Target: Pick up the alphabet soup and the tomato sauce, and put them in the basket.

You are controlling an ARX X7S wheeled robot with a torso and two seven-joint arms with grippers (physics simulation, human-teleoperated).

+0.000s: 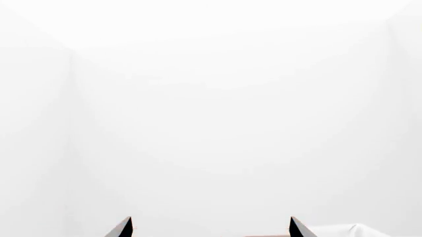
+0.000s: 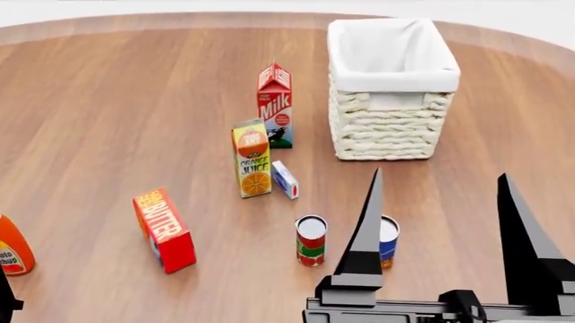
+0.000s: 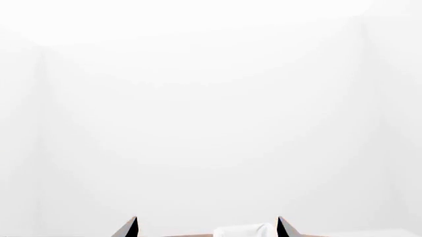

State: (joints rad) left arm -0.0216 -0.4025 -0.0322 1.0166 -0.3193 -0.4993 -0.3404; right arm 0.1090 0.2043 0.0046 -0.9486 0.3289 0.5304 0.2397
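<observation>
The tomato sauce can stands upright on the wooden table, near the front. The alphabet soup can stands just right of it, partly hidden behind one finger of my right gripper. That gripper is open and empty, raised in front of the cans with its fingers pointing toward the basket, which stands at the back right. In the right wrist view the right gripper shows open, with the basket's white lining just visible between the tips. In the left wrist view the left gripper is open and empty, facing white background.
A milk carton, an orange juice carton and a small blue-white box stand left of the basket. A red butter box lies at front left. An orange ketchup bottle is at the left edge.
</observation>
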